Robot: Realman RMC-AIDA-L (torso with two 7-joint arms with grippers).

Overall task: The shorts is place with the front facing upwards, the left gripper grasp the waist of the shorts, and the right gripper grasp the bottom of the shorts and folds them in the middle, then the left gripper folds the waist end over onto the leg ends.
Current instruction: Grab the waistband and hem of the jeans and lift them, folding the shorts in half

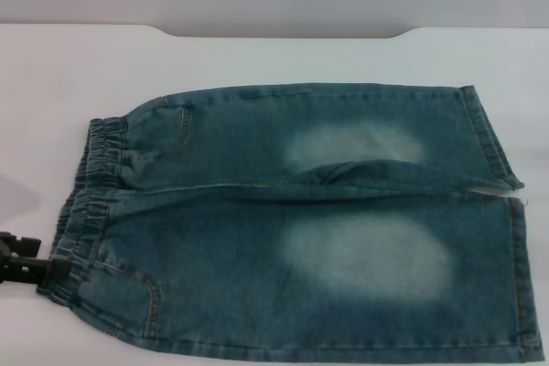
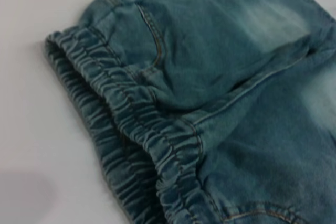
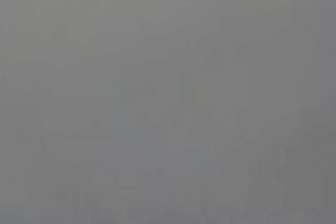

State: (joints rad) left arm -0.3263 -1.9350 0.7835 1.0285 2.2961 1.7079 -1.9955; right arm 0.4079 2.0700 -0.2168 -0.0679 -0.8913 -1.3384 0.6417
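Note:
The shorts (image 1: 257,160) lie flat on the white table (image 1: 257,57), pale faded thigh patches facing up. The elastic waist (image 1: 90,186) is at the left and the bottom of the shorts (image 1: 517,255), two stitched hems with a slit between them, at the right. My left gripper (image 1: 34,265) is a black shape at the near left edge, right at the near corner of the waist. The left wrist view shows the gathered waist (image 2: 131,129) and a front pocket seam (image 2: 152,35) close up. The right gripper is out of view, and the right wrist view is plain grey.
Bare white table surrounds the shorts on the far and left sides. The table's far edge (image 1: 283,33) has a shallow cut-out in the middle. The shorts reach the near edge of the head view.

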